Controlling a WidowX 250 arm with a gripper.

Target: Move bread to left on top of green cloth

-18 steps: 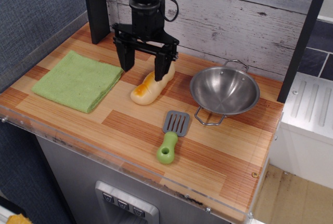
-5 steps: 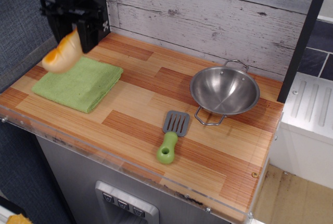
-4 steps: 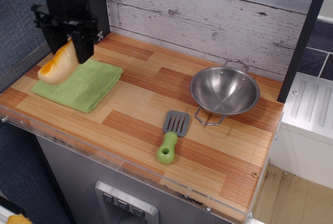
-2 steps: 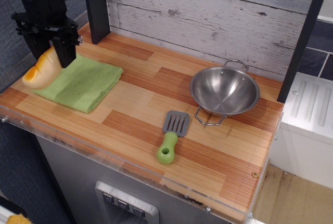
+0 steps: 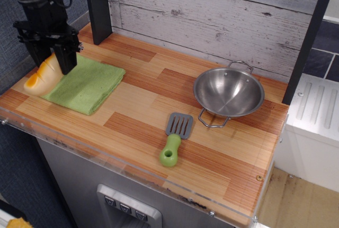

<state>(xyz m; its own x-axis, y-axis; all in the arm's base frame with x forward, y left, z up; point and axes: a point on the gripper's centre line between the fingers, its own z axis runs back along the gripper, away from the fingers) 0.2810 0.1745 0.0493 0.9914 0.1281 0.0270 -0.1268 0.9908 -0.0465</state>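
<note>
Gripper (image 5: 51,58), clamped on bread (image 5: 41,74), is holding it just above cloth (image 5: 85,82) at 9 o'clock edge; release pending.

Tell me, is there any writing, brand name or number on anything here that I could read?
None that can be read: no word, label or number shows on the bread, the green cloth, the gripper, the steel bowl, the spatula or the wooden counter.
The buttons on the panel below the counter are marked with small cup-like icons.
</note>
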